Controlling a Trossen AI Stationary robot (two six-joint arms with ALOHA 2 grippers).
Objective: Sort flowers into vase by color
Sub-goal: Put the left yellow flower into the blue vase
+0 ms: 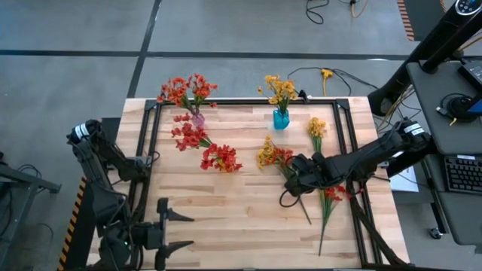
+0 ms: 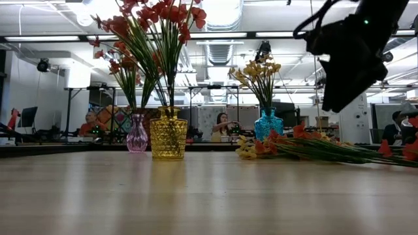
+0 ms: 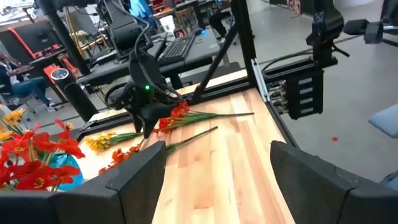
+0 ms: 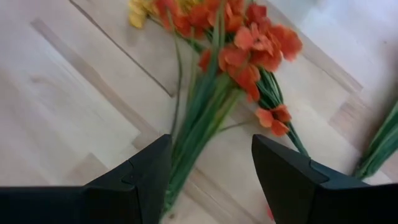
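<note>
Several loose flowers lie at the table's right: a bunch of red-orange sprigs with green stems, a yellow-orange cluster, and a yellow sprig. My right gripper hangs open above the red-orange bunch, one finger to each side of its stems and clear of them. Red-orange flowers stand in a pink vase and a yellow vase. Yellow flowers stand in a blue vase. My left gripper waits open at the near left.
A black frame rail runs around the wooden table top. The middle and near left of the table are bare wood. Beyond the table are desks, monitors and seated people.
</note>
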